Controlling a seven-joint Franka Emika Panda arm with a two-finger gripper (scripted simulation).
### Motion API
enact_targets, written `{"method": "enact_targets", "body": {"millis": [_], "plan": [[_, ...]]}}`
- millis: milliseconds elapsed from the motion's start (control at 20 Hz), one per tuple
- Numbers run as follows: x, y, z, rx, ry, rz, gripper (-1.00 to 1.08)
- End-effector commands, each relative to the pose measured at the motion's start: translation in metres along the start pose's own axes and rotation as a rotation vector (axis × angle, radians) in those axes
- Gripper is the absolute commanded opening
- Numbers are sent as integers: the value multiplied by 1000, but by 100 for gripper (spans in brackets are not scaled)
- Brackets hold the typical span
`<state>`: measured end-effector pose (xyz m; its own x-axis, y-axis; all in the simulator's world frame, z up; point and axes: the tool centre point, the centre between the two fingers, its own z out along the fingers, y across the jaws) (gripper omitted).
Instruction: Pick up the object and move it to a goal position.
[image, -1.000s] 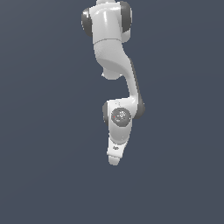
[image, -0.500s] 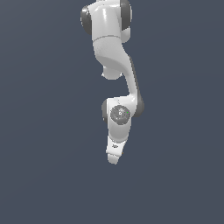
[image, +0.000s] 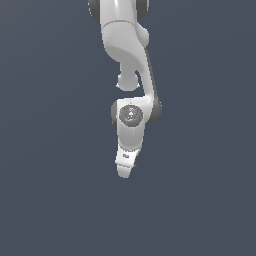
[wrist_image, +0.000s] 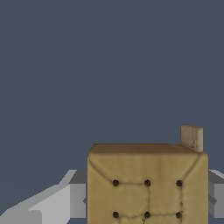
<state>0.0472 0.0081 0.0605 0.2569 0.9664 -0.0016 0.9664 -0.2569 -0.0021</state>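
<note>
The object (wrist_image: 146, 183) is a tan block with a darker stitched grid and dark dots, and a small tab sticks out at one corner. It fills the space between my grey fingers (wrist_image: 76, 199) in the wrist view, with one finger against each side. My gripper (wrist_image: 146, 203) is shut on it. In the exterior view the white arm hangs down the middle of the picture, with the gripper (image: 125, 170) at its lower end. The hand hides the block almost entirely there.
Only a plain dark blue-grey background surrounds the arm in both views. No other objects, containers or edges show.
The arm's lower end and gripper have risen a little and shifted slightly towards the exterior view's left. The grip looks the same.
</note>
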Motion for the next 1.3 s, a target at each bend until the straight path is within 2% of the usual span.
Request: {"method": "enact_targets", "body": {"millis": [0,700,1250], "plan": [[-10,-6,-18,-2,-1,0,-100],[-69,-44,-124,-2,-1,0,-100],[-90,-56,-163,-2,2,0,-100]]}}
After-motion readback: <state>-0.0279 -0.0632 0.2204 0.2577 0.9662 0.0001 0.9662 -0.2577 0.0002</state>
